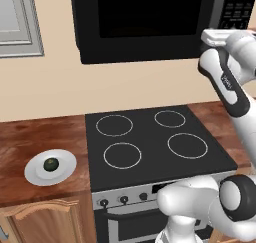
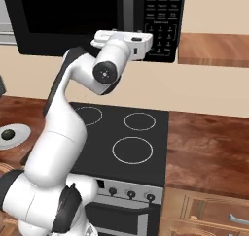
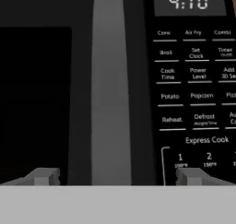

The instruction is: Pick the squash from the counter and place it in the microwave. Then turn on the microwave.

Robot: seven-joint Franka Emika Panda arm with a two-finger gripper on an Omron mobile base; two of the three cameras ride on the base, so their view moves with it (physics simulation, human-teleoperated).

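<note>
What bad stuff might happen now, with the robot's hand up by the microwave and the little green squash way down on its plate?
1. The squash sits on a plate on the counter, far from the open, empty gripper. Starting the microwave now would likely run it with no squash inside.
2. The door looks shut, with the fingertips straddling its handle. A sloppy pull might slip off.
3. The round squash might roll when grabbed.

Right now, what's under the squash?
The squash sits on a white plate, which rests on the wood counter left of the stovetop. The plate's center under the squash is covered.
</note>
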